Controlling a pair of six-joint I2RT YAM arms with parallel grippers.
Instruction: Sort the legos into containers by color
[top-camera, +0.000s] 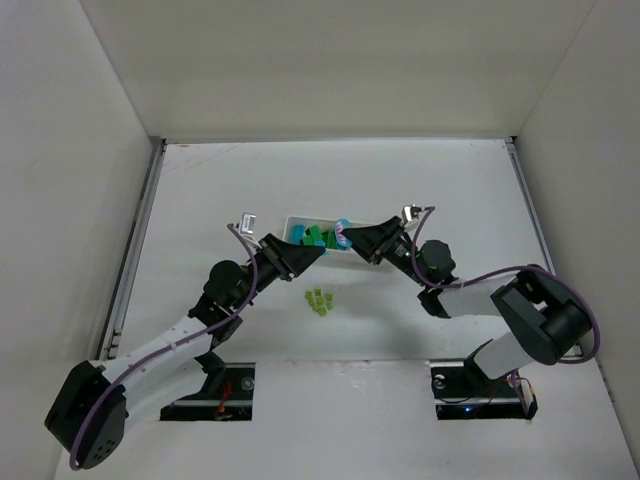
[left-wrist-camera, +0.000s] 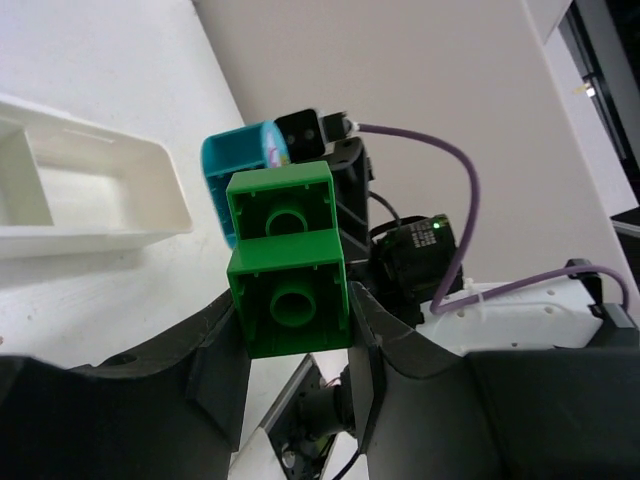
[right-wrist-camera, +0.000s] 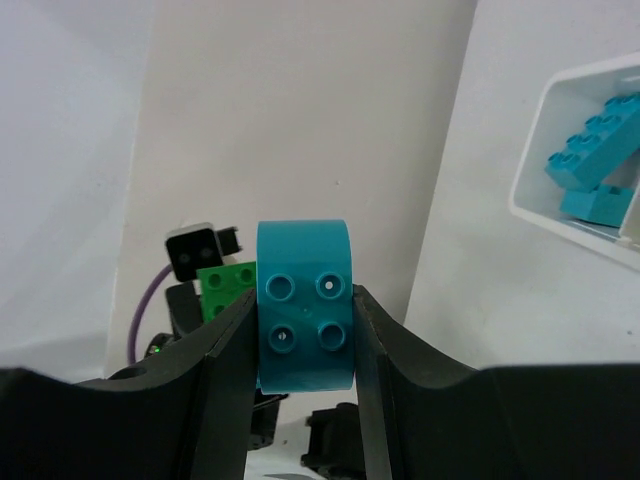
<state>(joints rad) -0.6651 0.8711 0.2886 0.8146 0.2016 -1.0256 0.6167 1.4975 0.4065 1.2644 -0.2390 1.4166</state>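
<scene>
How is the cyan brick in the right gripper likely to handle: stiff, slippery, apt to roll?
Probably stiff: the cyan brick looks undeformed in the right gripper. Its smooth plastic faces may slip in a loose grip. The curved top suggests it could rock or roll if laid on that side.

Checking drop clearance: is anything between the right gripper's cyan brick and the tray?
Nothing visible. The cyan brick in the right gripper has open space toward the tray; green bricks in the left gripper sit beside it, off that path.
</scene>
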